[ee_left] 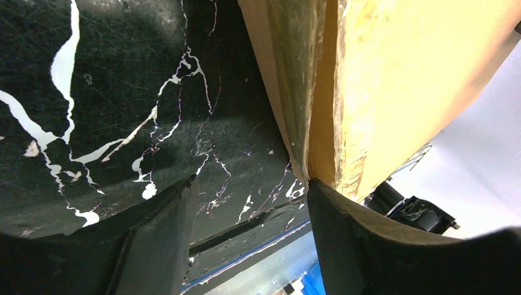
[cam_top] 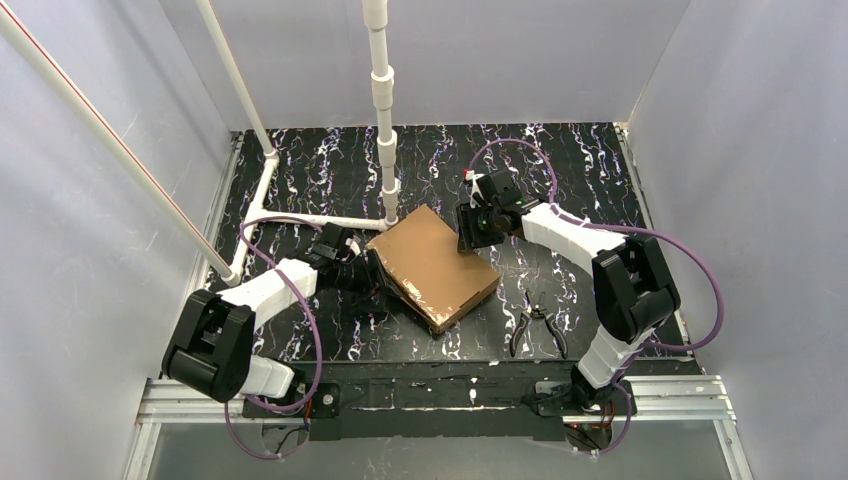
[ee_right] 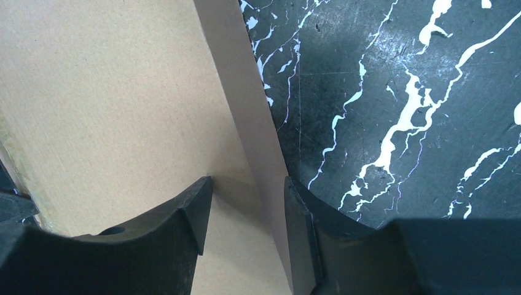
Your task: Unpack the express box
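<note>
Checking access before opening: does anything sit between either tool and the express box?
Nothing visible. The left tool is at the left edge of the express box, the right tool over its right edge; the pliers lie aside.

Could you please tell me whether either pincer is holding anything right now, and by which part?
Left pincer holds nothing; one finger touches the express box. Right pincer straddles the box's edge; a grip cannot be told.

Express box (cam_top: 432,265): matt brown cardboard; edge at left fingers (ee_left: 368,246) rough, glossy-taped. Table (ee_left: 123,92) between fingers: black marbled, glossy, scratched.
</note>
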